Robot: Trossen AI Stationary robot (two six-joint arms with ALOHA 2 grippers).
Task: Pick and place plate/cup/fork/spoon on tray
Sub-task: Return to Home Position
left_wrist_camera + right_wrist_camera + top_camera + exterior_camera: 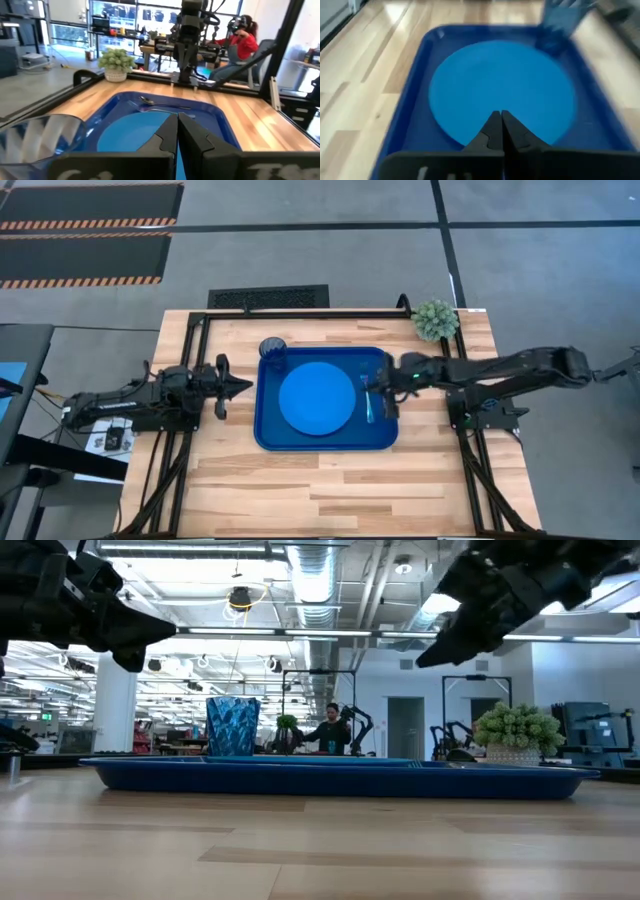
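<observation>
The dark-blue tray (265,435) lies in the middle of the table. The bright blue plate (317,400) lies flat in it. The cup (273,350) stands upright in the tray's far left corner. The grey spoon (150,101) lies on the tray floor between the plate and the tray's right rim, and the fork beside it shows as a slim strip in the high view (372,408). My right gripper (366,386) is shut and empty, above the tray's right part. My left gripper (245,385) is shut and empty, just left of the tray.
A small green plant in a pot (436,320) stands at the table's far right corner. A black frame (300,312) runs along the far edge and both sides. Bare wood lies between the tray and the near edge (320,490). A person sits beyond the table (242,37).
</observation>
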